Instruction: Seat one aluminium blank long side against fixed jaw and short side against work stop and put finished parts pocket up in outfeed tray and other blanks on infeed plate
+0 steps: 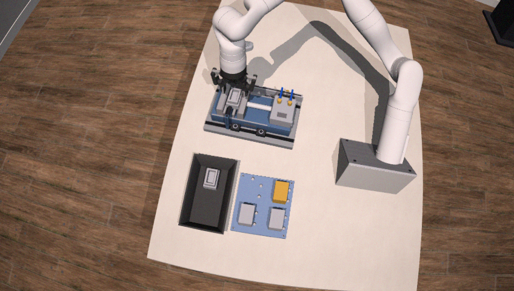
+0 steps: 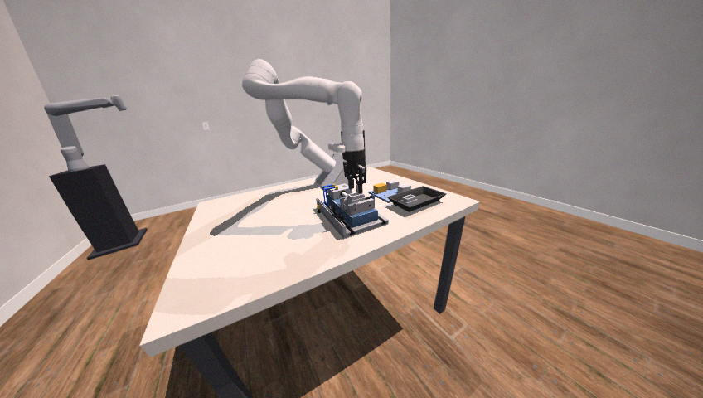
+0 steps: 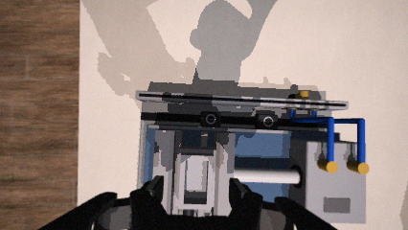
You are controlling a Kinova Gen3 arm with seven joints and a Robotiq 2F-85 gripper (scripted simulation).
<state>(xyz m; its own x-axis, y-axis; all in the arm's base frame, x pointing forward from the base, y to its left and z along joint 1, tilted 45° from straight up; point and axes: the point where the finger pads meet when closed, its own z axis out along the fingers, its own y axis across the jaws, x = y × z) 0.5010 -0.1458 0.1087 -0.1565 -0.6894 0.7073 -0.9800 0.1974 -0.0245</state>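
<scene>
A grey finished part [image 1: 233, 97] with its pocket up sits in the opening at the left end of the blue vise [image 1: 252, 111]. It also shows in the wrist view [image 3: 196, 179]. My gripper [image 1: 233, 86] hangs straight down over it, open. In the wrist view the fingers stand one on each side of the part without gripping it. A second finished part [image 1: 211, 178] lies pocket up in the black outfeed tray [image 1: 208, 193]. Two aluminium blanks [image 1: 246, 214] [image 1: 276, 219] and a brass blank [image 1: 280, 191] lie flat on the blue infeed plate [image 1: 262, 205].
The vise's block with blue hoses [image 1: 283, 111] stands at the right end, with a white rod [image 1: 258, 106] running from it toward the opening. My arm's grey base [image 1: 373, 165] stands right of the plate. A second arm on a black pedestal [image 2: 94, 206] stands off the table.
</scene>
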